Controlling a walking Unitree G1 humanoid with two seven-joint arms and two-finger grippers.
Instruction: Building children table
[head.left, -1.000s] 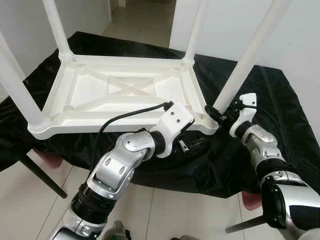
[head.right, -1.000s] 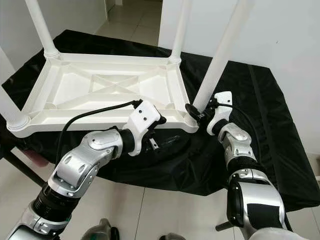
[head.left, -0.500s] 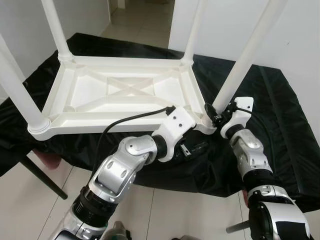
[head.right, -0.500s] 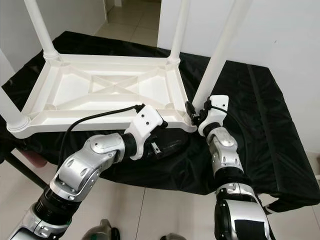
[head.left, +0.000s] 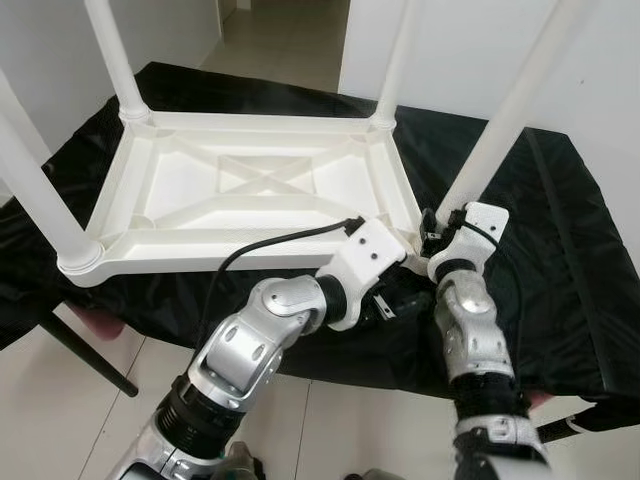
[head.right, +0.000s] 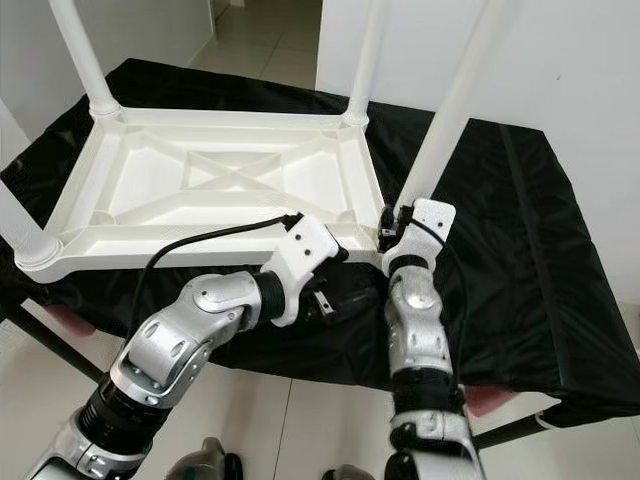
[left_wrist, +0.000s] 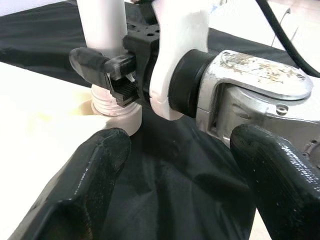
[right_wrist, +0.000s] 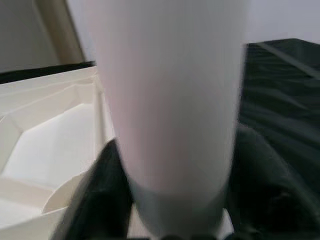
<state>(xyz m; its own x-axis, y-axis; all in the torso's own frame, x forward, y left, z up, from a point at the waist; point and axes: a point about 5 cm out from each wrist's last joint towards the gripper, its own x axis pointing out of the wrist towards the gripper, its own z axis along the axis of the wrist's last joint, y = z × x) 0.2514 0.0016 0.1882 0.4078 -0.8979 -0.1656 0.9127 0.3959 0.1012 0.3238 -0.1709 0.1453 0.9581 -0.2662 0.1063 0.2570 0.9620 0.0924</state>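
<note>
A white plastic children's table (head.left: 250, 185) lies upside down on a black cloth, its legs pointing up. My right gripper (head.left: 432, 232) is shut on the near-right leg (head.left: 500, 130) just above its socket. In the right wrist view its fingers (right_wrist: 107, 200) press both sides of that leg (right_wrist: 170, 100). My left gripper (head.left: 395, 300) hangs open just below the same corner, over the cloth. In the left wrist view its fingertips (left_wrist: 75, 200) are spread wide, and the right gripper (left_wrist: 107, 70) clasps the leg (left_wrist: 102, 25) ahead.
The black cloth (head.left: 560, 260) covers a low stand with dark metal legs (head.left: 85, 350). The other three white legs rise at the far-left (head.left: 115, 55), far-right (head.left: 395, 60) and near-left (head.left: 35, 190) corners. A white wall stands behind, and pale floor tiles lie in front.
My right forearm has swung in to the left and stands more upright under the corner, still holding the leg. The left gripper has slid right, closer to that corner.
</note>
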